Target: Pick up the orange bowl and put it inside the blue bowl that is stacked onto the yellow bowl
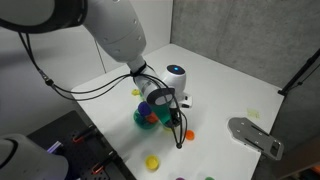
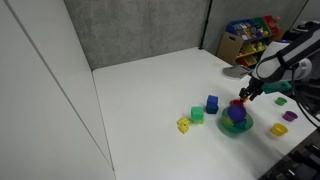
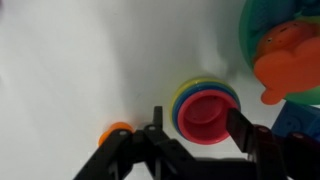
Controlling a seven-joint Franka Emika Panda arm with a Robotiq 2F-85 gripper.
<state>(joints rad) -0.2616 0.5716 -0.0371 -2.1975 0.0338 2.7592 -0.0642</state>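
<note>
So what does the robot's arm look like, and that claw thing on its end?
The arm is smooth, white and rounded, with black cables looping alongside. Its wrist carries a blue-marked white cap. The gripper is black, with two flat fingers.

The white table (image 2: 150, 95) bears a teal bowl (image 2: 237, 132), green block (image 2: 197, 115), blue block (image 2: 212, 103) and orange bowl (image 3: 117, 130).

table (image 3: 70, 60) plain white | wall (image 2: 140, 30) flat grey | arm (image 1: 120, 35) white, gripper (image 3: 196, 122) black | orange bowl (image 3: 117, 130) solid orange | blue bowl (image 3: 207, 88) a blue ring | red-pink bowl (image 3: 205, 115) glossy red-pink | yellow bowl (image 3: 174, 103) a yellow-green rim | teal bowl (image 3: 248, 40) teal | toy (image 3: 290, 65) bright orange | blue block (image 2: 212, 103), green block (image 2: 197, 114), yellow block (image 2: 184, 124), each one plain colour
</note>
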